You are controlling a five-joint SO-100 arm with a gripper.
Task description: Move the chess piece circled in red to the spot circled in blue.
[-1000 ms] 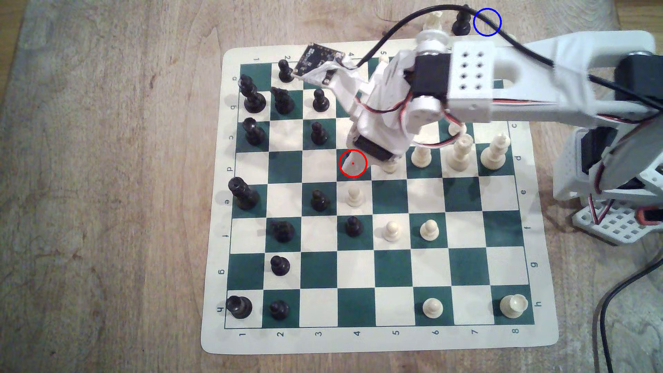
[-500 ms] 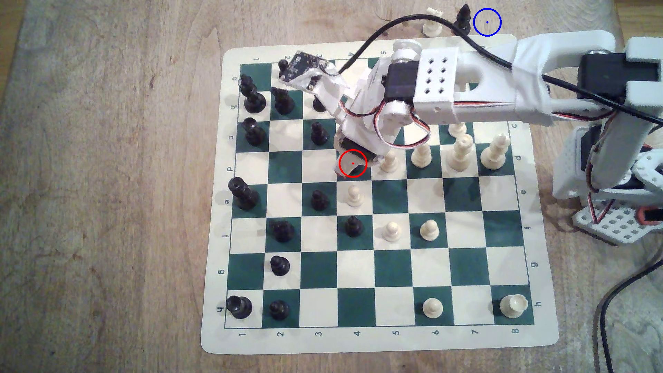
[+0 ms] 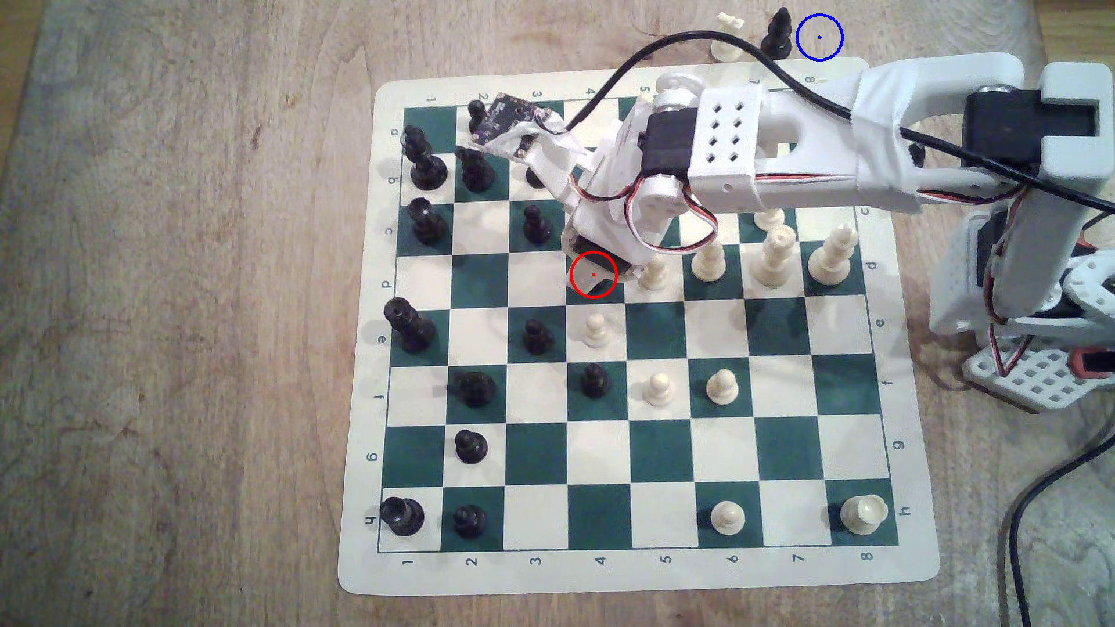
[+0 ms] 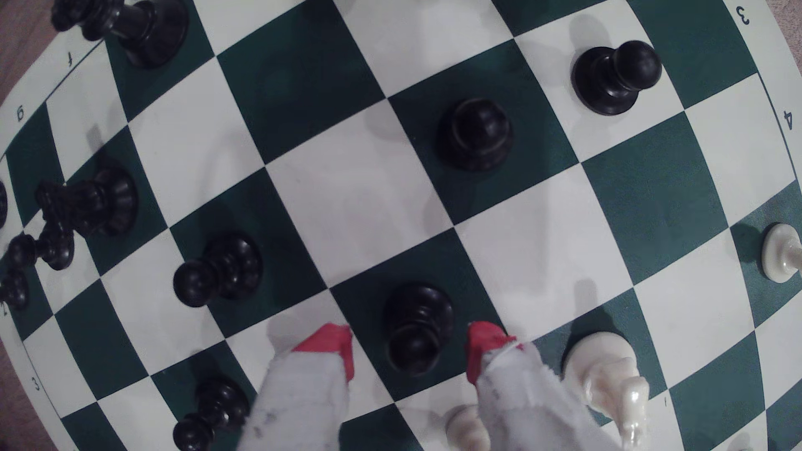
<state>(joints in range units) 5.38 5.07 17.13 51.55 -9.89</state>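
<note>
The chess piece circled in red is a glossy black pawn [image 4: 417, 323] standing upright on a dark green square. My gripper [image 4: 410, 347] is open around it. The two red-tipped, white-wrapped fingers [image 4: 334, 342] stand on either side of the pawn with a gap on each side. In the exterior view the gripper [image 3: 594, 278] sits over the red ring and hides the pawn. The spot circled in blue [image 3: 819, 37] is bare wood off the board's far corner, at the exterior view's upper right.
A black bishop [image 3: 777, 33] and a white piece [image 3: 727, 39] stand on the wood just left of the blue ring. White pawns [image 3: 653, 274] [image 3: 595, 330] flank the gripper closely. A white knight [image 4: 607, 377] stands by one finger. A black cable [image 3: 663, 45] arcs over the board's far edge.
The arm has swung toward the exterior view's left and come down, bringing the gripper lower over the red ring. In the last half second it shifted only slightly.
</note>
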